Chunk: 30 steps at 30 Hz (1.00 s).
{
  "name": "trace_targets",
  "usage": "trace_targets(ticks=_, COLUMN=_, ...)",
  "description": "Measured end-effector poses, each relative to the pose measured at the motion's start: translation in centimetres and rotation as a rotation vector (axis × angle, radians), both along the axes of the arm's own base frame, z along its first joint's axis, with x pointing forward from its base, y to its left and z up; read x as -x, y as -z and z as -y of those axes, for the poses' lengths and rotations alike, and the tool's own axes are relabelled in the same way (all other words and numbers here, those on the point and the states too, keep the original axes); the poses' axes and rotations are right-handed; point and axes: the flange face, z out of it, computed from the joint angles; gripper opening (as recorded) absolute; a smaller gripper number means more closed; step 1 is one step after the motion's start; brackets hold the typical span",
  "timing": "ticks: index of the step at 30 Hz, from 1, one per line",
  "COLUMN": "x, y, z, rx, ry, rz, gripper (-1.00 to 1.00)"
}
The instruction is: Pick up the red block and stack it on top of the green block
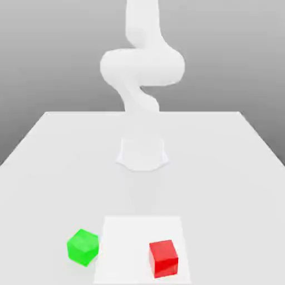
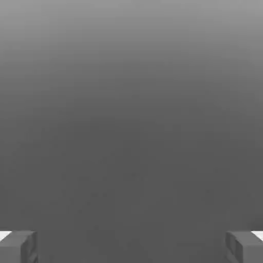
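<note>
The red block rests on the table near its front edge, toward the exterior view's right. The green block lies on the table to its left, about a block and a half's width away, turned slightly. The two cubes are apart and nothing touches them. In the hand view my gripper is open, its grey fingertips spread wide with only a plain grey background between them. The white arm rises from the middle of the table and bends upward, well away from both blocks.
The arm's base stands on the white table behind the blocks. A lighter square patch marks the table's front; the red block sits on it and the green block lies just off its left edge.
</note>
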Motion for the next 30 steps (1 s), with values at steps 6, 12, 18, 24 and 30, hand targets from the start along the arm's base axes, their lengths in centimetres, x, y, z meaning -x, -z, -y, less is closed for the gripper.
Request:
trace_targets(ticks=6, x=-6.6, y=10.9, z=-1.0, rx=0.021, ry=-0.048, rz=-0.183, gripper=0.00)
trace_targets(ticks=12, x=-10.0, y=22.5, z=-2.2, rx=0.041, ry=-0.097, rz=-0.361, gripper=0.00)
trace_targets(ticks=18, x=-10.4, y=34.4, z=-3.3, rx=0.063, ry=-0.149, rz=-0.539, gripper=0.00)
trace_targets(ticks=24, x=-8.2, y=45.6, z=-4.0, rx=0.082, ry=-0.196, rz=-0.704, gripper=0.00)
trace_targets(ticks=30, x=-7.9, y=52.0, z=-4.0, rx=0.083, ry=-0.200, rz=-0.721, gripper=-1.00)
